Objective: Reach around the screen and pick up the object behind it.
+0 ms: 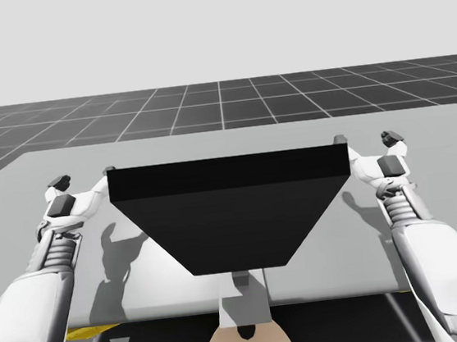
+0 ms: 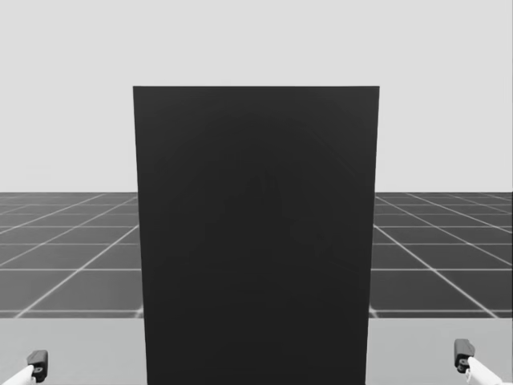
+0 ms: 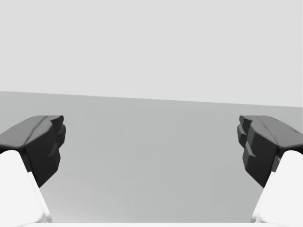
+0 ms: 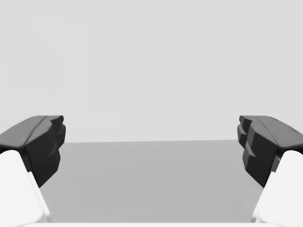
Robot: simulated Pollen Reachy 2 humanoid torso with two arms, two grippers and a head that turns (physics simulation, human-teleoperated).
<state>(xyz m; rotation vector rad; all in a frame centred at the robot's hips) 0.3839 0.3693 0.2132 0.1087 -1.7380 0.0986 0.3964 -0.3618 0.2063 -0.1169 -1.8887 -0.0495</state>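
Grey table [image 1: 290, 135] runs under both arms. Nearest you, your left gripper [image 3: 151, 142] and right gripper [image 4: 151, 142] hang with fingers spread wide and nothing between them, one at each side of the black screen [image 2: 256, 241]. That screen stands upright close to the table's near edge and hides whatever lies beyond it. The object is somewhere on its far side, hidden, so you cannot judge its weight, stiffness, slipperiness or fragility, nor where to grip it. Round one edge, look through that wrist view, then take the narrowest firm span, gently.
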